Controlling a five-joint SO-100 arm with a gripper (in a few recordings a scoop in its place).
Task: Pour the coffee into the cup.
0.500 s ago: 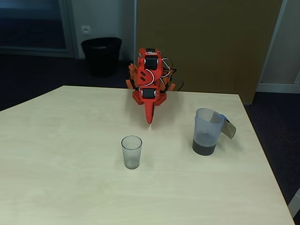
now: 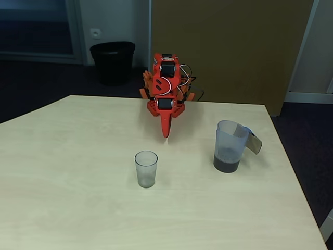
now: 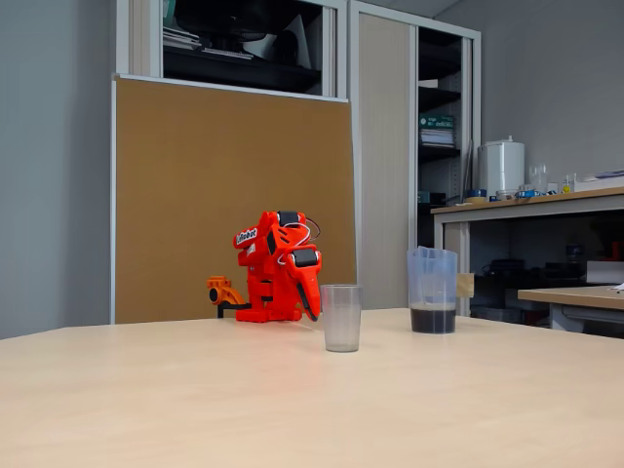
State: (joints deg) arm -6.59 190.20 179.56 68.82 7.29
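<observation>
— Where did the pour stand?
— Not begun. The coffee [image 2: 226, 164] lay dark in the bottom of the jug [image 2: 229, 145], upright on the desk [image 2: 78, 172] at the right of both fixed views. The cup [image 2: 146, 168] stood empty, well apart from it.

— And the arm?
— Folded at the desk's far edge, its fingers [image 2: 166, 130] pointing down, closed, holding nothing. Grasp, carry and pour all remained.

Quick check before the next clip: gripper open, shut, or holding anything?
Gripper: jaws shut, holding nothing, folded down at the arm's base, apart from cup and jug.
</observation>
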